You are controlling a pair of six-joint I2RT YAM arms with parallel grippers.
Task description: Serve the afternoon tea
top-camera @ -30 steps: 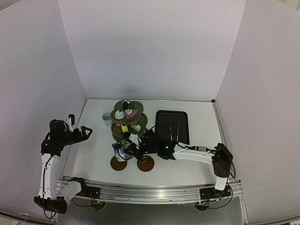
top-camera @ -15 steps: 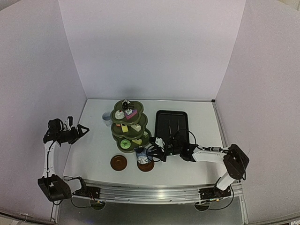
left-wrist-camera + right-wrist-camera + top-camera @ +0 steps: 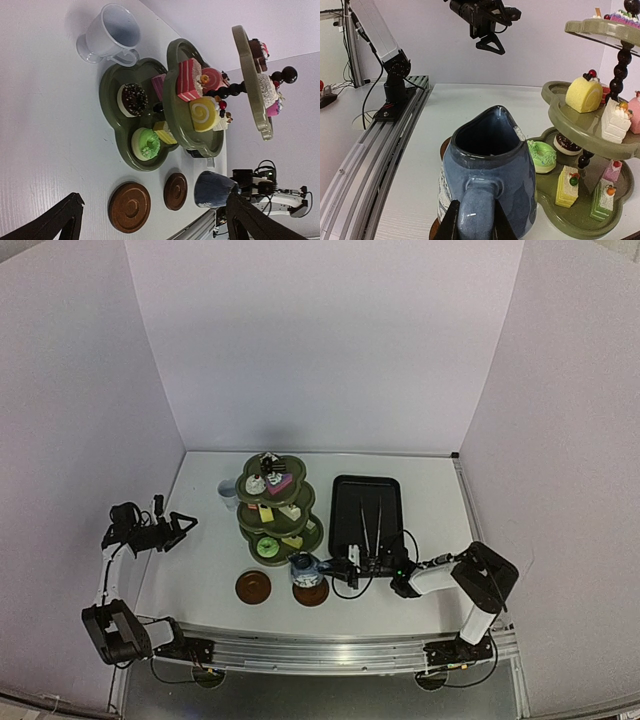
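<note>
The olive-green three-tier stand (image 3: 272, 508) holds small cakes on every tier; a green ring cake (image 3: 146, 144) and a chocolate one (image 3: 134, 99) lie on its bottom tier (image 3: 111, 95). Left of it stands the white mug (image 3: 228, 492). Two brown coasters (image 3: 253, 587) (image 3: 313, 593) lie in front of the stand. My right gripper (image 3: 474, 222) is shut on the handle of the blue-grey pot (image 3: 490, 170), upright over the right coaster (image 3: 175, 191). Whether the pot touches that coaster I cannot tell. My left gripper (image 3: 185, 527) stands open and empty, left of the stand.
A black rectangular tray (image 3: 345, 502) with thin metal tongs (image 3: 371, 525) lies right of the stand. The right arm (image 3: 445, 575) stretches low along the table's front. A metal rail (image 3: 375, 150) runs along the near edge.
My right gripper has carried the pot from above the left coaster across to the right coaster and lower. The left arm has stayed at the left.
</note>
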